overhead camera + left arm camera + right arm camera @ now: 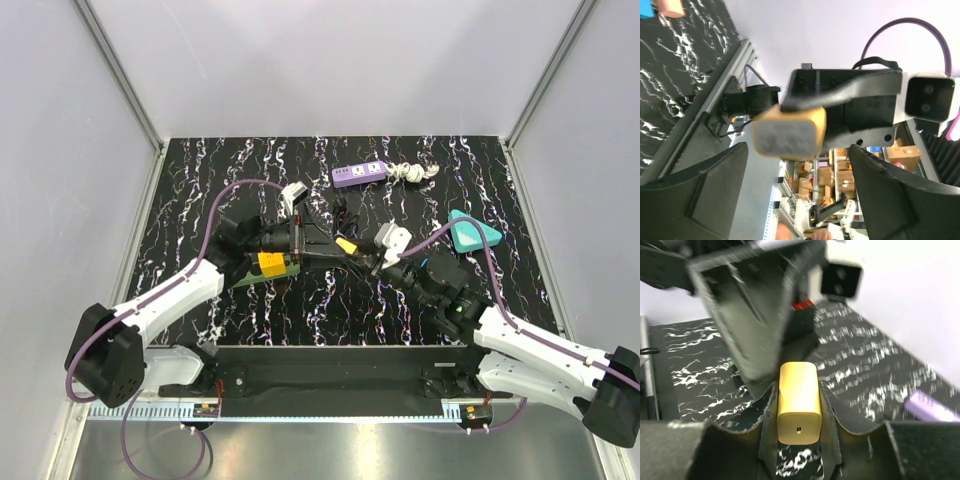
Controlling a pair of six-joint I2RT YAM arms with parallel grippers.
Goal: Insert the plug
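Note:
In the top view the yellow plug (346,244) hangs above the middle of the table, between the two grippers. My right gripper (366,258) is shut on it; the right wrist view shows the plug (799,407) pinched between both pads of that gripper (799,387). My left gripper (326,245) is open. Its fingers (715,185) stand wide on either side of the plug (789,132) without touching it. The purple power strip (360,174) lies flat at the far side of the table, and it appears blurred in the right wrist view (932,407).
A white coiled cable (412,173) lies to the right of the strip. A teal triangular block (465,232) sits at the right. A green board carrying a yellow block (269,263) lies under the left arm, and a small white piece (292,194) behind it.

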